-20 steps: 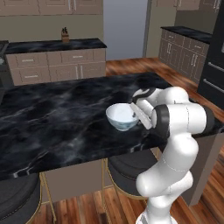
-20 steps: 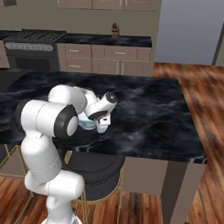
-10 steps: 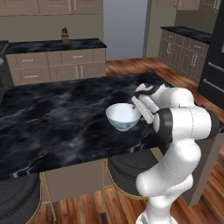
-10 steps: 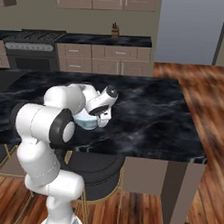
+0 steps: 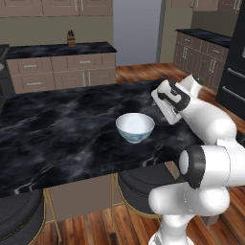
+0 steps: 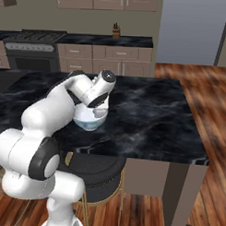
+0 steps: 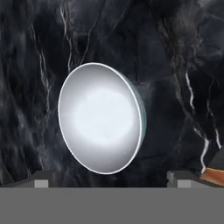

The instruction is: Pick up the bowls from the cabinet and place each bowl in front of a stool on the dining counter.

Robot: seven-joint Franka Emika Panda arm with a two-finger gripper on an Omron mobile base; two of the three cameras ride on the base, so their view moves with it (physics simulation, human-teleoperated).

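A white bowl with blue pattern (image 5: 135, 127) stands upright on the black veined dining counter (image 5: 62, 134), close to its near edge. A dark-grey stool (image 5: 143, 184) sits under that edge just below it. My gripper (image 5: 162, 106) hangs open a little above and to the right of the bowl, touching nothing. In the right base view the gripper (image 6: 98, 107) partly hides the bowl (image 6: 87, 123). The hand view looks down into the bowl (image 7: 101, 118), with my gripper (image 7: 112, 180) spread wide on either side of it.
A second stool (image 5: 16, 220) stands at the left under the counter's overhang. The counter's right end (image 6: 192, 136) drops to wood floor. Behind are beige drawer units with a knife block (image 5: 71, 37), a stove (image 6: 32, 36) and a dark fridge (image 5: 234, 62).
The jaws went from closed on the bowl's rim to wide open, letting it go. The hand lifted up and away to the right while the bowl stayed on the counter.
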